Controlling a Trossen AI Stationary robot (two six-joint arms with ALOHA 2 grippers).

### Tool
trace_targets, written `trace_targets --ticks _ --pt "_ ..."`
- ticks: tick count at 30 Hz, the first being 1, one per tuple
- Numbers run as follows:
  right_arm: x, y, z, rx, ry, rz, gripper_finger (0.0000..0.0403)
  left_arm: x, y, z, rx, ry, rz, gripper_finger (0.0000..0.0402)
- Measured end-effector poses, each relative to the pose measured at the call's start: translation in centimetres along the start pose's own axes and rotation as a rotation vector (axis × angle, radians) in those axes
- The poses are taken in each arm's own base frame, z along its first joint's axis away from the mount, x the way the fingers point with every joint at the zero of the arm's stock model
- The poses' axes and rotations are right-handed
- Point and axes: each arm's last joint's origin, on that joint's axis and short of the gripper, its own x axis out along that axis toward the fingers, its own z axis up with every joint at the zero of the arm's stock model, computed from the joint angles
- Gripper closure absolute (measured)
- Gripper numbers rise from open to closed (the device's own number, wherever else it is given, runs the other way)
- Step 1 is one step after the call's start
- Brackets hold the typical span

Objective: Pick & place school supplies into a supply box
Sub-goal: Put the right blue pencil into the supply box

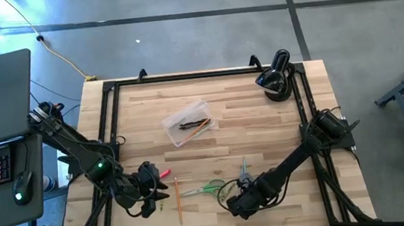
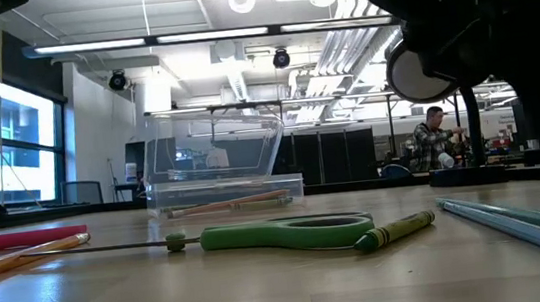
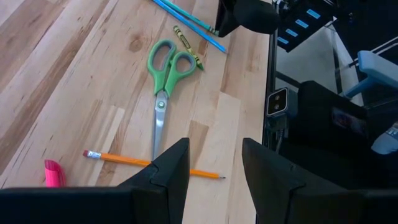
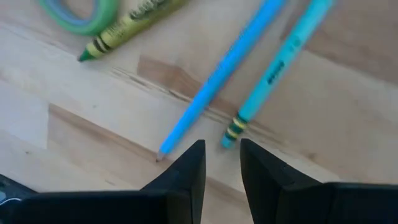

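The right gripper (image 4: 221, 163) hangs low over the wooden table's (image 1: 263, 121) near edge, its dark fingers slightly spread and holding nothing. Just ahead of their tips lie a thin blue pencil (image 4: 217, 81) and a turquoise pencil (image 4: 273, 78), side by side and nearly touching. This looks like the approach to a pick: the next move calls for centring over one stick and lowering so the fingers straddle it alone, not both.

The left gripper (image 3: 214, 165) waits near the table's near-left corner, fingers apart and empty, above a yellow pencil (image 3: 152, 165); small green-handled scissors (image 3: 166, 68), a green crayon (image 3: 188, 46) and a pink marker (image 3: 54, 174) lie nearby.

The small clear plastic box (image 1: 186, 122) sits at the table's middle, tilted askew, already holding a few thin sticks.
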Motion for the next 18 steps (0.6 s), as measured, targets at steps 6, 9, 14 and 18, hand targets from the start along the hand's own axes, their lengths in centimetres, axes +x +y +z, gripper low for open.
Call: trace_targets --ticks 6,9,14,18 --pt "0.02 0.1 0.6 -0.008 0.0 -0.007 0.0324 0.0 0.0 0.0 0.0 0.0 0.0 0.0222" --pt "0.02 -0.17 0.67 0.01 0.016 -0.041 0.0324 0.0 0.0 0.0 0.0 0.0 0.0 0.0222" --pt "0.0 -0.38 0.58 0.049 0.05 -0.07 0.0325 0.0 0.0 0.0 0.0 0.0 0.0 0.0222" --pt "0.0 -0.56 0.94 0.06 0.02 -0.091 0.0325 0.0 0.0 0.0 0.0 0.0 0.0 0.0222"
